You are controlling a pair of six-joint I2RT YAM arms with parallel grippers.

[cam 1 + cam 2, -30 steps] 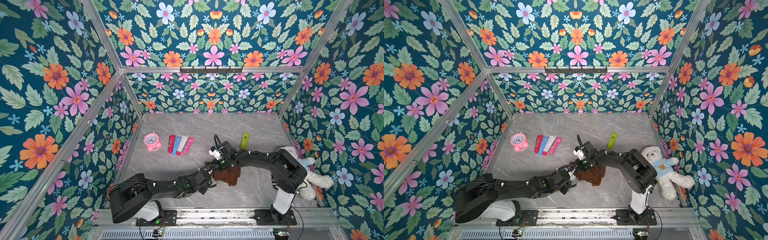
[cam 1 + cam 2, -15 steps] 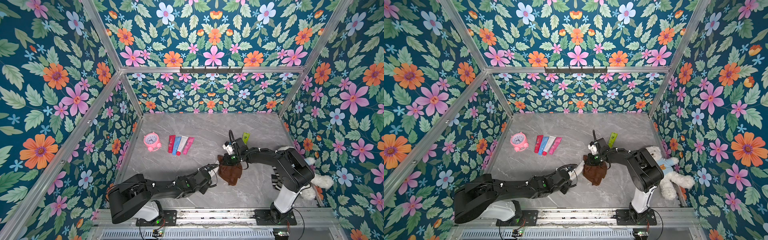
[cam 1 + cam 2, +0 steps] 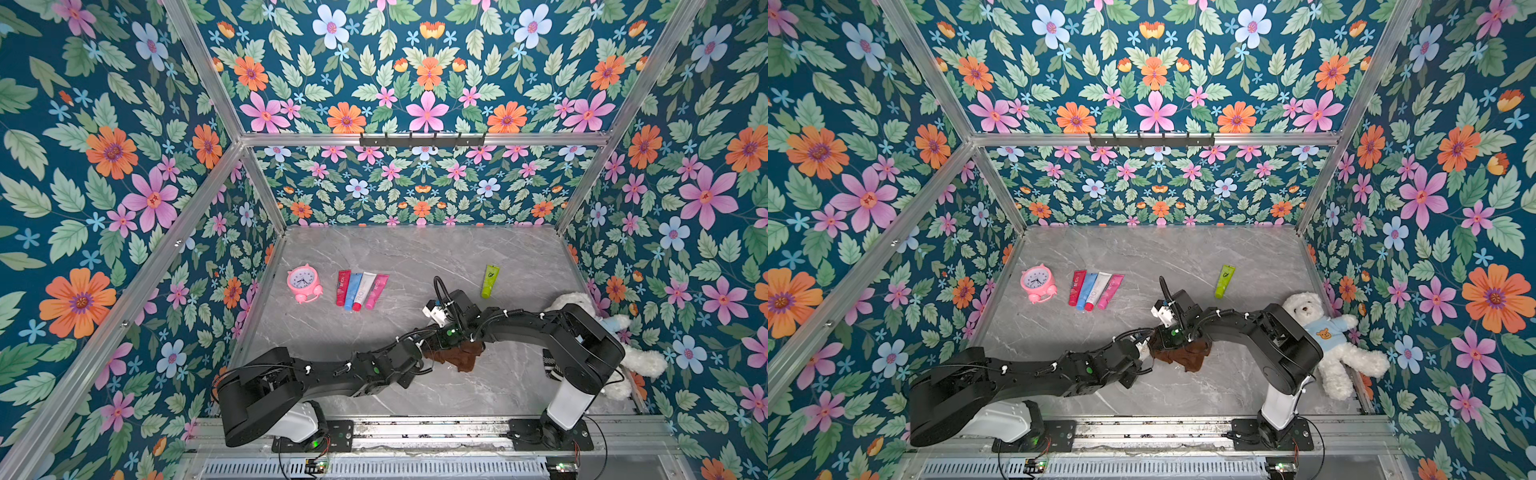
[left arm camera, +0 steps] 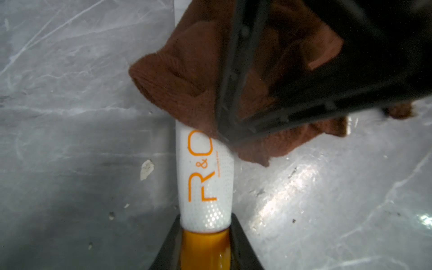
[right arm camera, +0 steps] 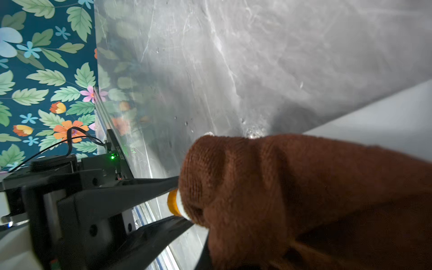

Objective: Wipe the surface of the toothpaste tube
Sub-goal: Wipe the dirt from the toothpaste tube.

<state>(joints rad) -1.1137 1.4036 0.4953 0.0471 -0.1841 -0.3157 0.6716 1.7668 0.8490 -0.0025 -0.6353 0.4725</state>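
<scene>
the whole table (image 3: 415, 257) is overlooked from high in front in both top views; the toothpaste tube (image 4: 205, 177) and brown cloth (image 5: 304, 198) are shown very close in both wrist views.

Hidden from me
The brown cloth (image 4: 187, 77) covers the far half of the toothpaste tube (image 4: 205, 182); its orange cap (image 4: 205, 250) runs off frame inside my left hand (image 4: 205, 217). At the desk's (image 3: 415, 257) three o'clock, my right arm (image 3: 582, 345) hides much of the teddy bear (image 3: 646, 362).
</scene>
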